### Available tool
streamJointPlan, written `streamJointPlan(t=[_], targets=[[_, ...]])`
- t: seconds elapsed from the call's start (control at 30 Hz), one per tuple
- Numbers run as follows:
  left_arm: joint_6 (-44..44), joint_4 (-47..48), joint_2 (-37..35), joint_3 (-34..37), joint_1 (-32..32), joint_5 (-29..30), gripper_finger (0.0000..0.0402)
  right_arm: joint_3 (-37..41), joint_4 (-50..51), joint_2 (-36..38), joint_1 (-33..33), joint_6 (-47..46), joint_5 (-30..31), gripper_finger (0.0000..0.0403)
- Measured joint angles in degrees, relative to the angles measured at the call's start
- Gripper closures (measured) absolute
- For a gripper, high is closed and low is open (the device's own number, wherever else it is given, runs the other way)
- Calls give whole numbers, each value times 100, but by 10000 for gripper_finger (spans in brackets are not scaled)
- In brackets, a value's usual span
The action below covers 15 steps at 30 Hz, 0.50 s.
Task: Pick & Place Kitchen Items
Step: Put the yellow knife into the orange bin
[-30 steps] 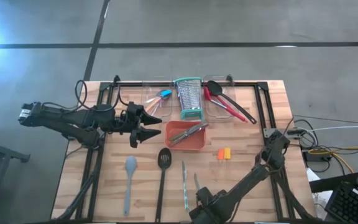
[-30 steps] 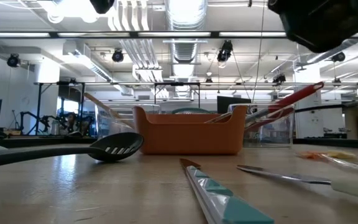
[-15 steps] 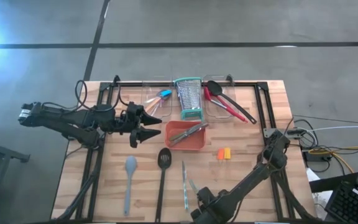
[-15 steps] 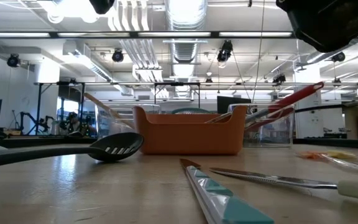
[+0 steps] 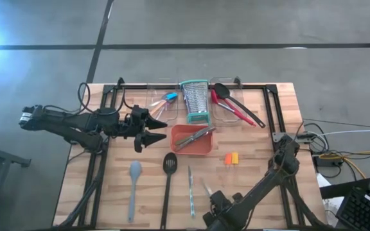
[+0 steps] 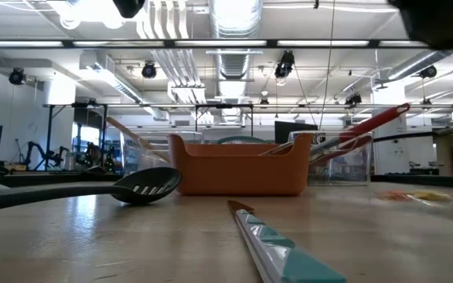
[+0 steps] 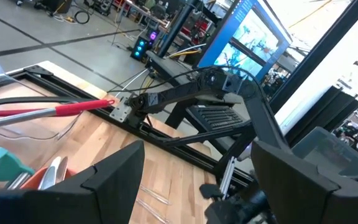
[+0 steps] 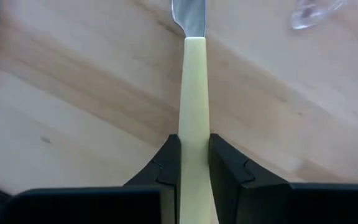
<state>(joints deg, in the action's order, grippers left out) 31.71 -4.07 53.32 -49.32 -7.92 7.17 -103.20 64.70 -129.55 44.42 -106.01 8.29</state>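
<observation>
— Now the little knife (image 8: pixel 193 81) with the pale yellow handle is gone from the low view; a second ago it lay on the table (image 5: pixel 255 173) by the tool with the teal handle (image 6: pixel 289 253); did the arm lift it?

— Yes; the right gripper (image 8: pixel 193 165) has closed on the handle, both dark fingers (image 8: pixel 166 163) squeezing it; the blade pokes out at the far end of the handle, beside the teal tool.

— And the other arm?

— It hangs over the left side; the left gripper (image 5: pixel 148 131) is wide open and holds nothing; the black slotted turner (image 5: pixel 168 176) and grey spatula (image 5: pixel 133 186) lie flat in front of the orange tray (image 5: pixel 194 149).
</observation>
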Motion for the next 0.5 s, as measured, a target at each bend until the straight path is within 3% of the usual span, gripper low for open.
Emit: streamJointPlan(t=[0.1,0.37,0.5], targets=[[-3,49,0,0,0,-84,101,-13,-13,205,65,-10,198,363],[12,615,2,0,-17,-355,101,-13,469,891,210,-355,1442,363],[9,590,80,0,-58,-355,101,-10,724,1345,249,-333,2421,363]])
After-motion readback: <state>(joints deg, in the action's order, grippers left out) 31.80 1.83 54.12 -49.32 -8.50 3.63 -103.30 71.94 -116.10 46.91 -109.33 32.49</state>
